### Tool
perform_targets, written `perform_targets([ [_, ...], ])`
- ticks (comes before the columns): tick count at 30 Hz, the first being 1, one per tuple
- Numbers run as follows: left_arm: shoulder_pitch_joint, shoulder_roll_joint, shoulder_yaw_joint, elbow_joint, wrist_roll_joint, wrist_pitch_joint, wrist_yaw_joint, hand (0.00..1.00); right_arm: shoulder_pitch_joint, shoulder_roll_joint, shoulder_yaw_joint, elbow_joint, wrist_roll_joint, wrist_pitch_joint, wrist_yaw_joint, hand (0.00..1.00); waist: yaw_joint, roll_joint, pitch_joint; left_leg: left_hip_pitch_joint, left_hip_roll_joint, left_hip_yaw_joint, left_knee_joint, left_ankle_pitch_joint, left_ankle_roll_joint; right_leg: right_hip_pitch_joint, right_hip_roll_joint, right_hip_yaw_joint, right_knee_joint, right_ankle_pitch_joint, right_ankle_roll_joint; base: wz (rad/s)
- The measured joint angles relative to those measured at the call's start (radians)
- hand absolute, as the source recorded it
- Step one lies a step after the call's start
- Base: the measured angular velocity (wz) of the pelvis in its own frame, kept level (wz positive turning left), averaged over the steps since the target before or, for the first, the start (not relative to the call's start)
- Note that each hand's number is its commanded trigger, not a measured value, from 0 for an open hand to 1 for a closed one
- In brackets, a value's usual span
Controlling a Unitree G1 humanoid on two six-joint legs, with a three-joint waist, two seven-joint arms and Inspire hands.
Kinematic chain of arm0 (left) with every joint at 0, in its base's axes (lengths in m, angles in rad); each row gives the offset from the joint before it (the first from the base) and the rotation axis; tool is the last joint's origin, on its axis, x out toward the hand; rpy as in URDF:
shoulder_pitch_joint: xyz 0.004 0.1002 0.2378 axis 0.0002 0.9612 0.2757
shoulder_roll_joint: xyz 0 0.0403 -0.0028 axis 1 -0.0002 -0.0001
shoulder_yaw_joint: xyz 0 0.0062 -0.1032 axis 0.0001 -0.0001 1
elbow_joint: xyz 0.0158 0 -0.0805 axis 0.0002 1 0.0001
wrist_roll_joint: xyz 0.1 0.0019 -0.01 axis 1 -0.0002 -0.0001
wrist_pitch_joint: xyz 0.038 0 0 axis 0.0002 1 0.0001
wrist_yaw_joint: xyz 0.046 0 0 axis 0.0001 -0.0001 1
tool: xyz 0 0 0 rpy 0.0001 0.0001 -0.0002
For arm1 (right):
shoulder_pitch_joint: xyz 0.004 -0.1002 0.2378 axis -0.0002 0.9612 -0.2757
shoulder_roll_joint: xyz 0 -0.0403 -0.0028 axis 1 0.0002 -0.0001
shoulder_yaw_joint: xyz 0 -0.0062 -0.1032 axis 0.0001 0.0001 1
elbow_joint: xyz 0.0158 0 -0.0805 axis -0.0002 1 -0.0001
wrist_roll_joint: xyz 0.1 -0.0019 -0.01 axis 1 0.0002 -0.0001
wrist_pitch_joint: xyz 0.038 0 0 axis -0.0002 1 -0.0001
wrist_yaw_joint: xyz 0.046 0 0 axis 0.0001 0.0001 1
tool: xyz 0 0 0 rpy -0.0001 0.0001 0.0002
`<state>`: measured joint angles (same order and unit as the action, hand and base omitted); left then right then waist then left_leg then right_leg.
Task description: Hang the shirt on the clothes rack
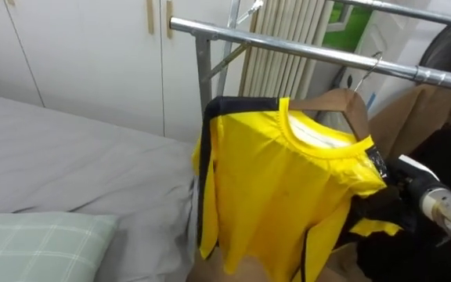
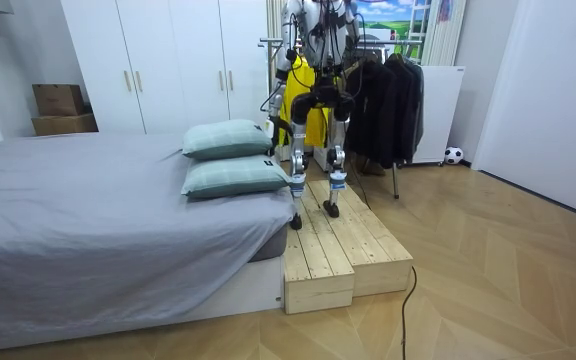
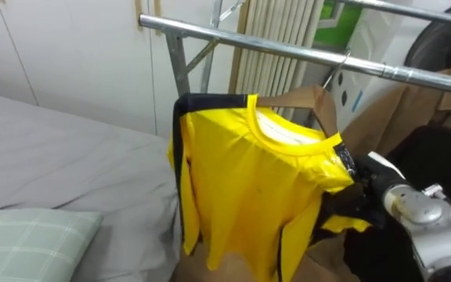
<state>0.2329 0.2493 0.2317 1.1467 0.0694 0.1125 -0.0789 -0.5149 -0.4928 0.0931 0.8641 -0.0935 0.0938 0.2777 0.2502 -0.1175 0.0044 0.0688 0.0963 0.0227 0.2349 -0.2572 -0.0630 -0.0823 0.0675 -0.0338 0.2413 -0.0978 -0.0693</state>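
Shirt (image 1: 276, 184), yellow, black-trimmed, on wooden hanger (image 1: 349, 106)

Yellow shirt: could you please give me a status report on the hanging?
Right hand at yellow shirt shoulder, grip unclear. Shirt on wooden hanger, hook at rail, seating unclear. Dark clothes close alongside.

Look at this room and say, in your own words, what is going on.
The robot stands on a wooden platform between the bed and a clothes rail, hanging a yellow shirt. The shirt is on a wooden hanger whose hook is up at the rail. The right hand is at the shirt's shoulder. Dark clothes hang further along.
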Motion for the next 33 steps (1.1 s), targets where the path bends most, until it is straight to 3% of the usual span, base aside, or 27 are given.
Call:
perform_targets([
  [6, -0.029, 0.003, -0.003, -0.005, 0.004, 0.007, -0.002, 0.0, -0.034, -0.001, 0.022, 0.112, 0.017, -0.005, -0.006, 1.0, 0.003, 0.0, 0.0029, -0.027, 0.001, 0.008, 0.02, 0.0, 0.0, -0.013, -0.012, -0.047, -0.003, 0.0, 0.0, 0.13],
  [23, -0.078, 0.007, -0.031, -0.011, 0.003, 0.017, 0.013, 0.0, -0.082, -0.001, 0.042, 0.214, 0.035, -0.017, -0.036, 1.0, 0.005, -0.011, 0.0093, -0.093, -0.001, 0.002, 0.036, 0.004, 0.001, -0.063, -0.016, -0.057, -0.004, 0.005, -0.005, 0.02],
  [28, -0.087, 0.007, -0.031, -0.011, 0.003, 0.018, 0.025, 0.0, -0.082, -0.001, 0.04, 0.232, 0.048, -0.022, -0.059, 1.0, 0.005, -0.013, 0.0176, -0.094, -0.002, 0.004, 0.034, 0.004, 0.001, -0.071, -0.016, -0.056, -0.009, 0.004, -0.002, 0.0],
  [33, -0.088, 0.007, -0.031, -0.011, 0.002, 0.018, 0.025, 0.0, -0.082, -0.001, 0.04, 0.232, 0.05, -0.03, -0.06, 1.0, 0.004, -0.013, 0.0179, -0.097, -0.002, 0.006, 0.034, 0.004, 0.001, -0.072, -0.016, -0.055, -0.01, 0.004, -0.003, -0.01],
])
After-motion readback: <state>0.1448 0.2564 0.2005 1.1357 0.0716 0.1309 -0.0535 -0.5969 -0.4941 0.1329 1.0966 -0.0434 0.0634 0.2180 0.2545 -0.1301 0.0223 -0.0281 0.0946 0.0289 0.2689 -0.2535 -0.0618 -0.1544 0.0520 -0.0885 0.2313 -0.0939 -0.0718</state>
